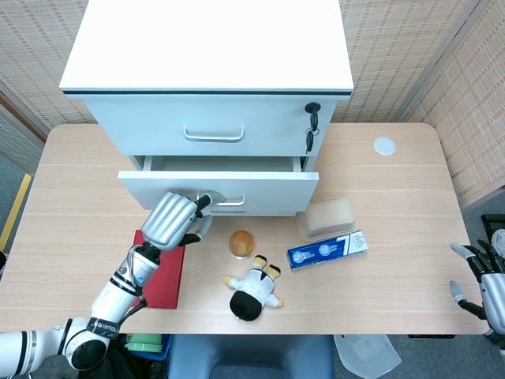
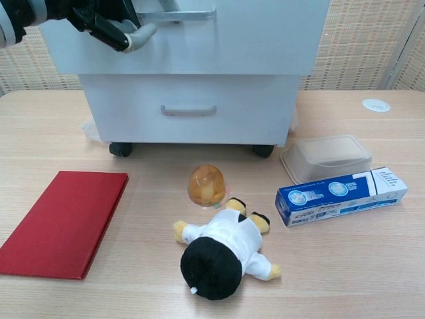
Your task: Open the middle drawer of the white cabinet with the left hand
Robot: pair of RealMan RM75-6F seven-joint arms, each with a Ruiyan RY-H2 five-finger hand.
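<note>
At the back edge of the table, where the white cabinet (image 1: pixel 207 79) stands, the middle drawer (image 1: pixel 218 181) sits partly out, the left hand (image 1: pixel 173 219) curling its fingers around the handle (image 1: pixel 225 201), so a straight, level pull toward the front edge seems best.

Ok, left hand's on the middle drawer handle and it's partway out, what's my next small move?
Probably keep pulling straight toward the robot. The left hand has its fingers hooked at the handle, and the middle drawer shows only a narrow gap behind its front. The red book and jelly cup lie just ahead, so go slowly.
</note>
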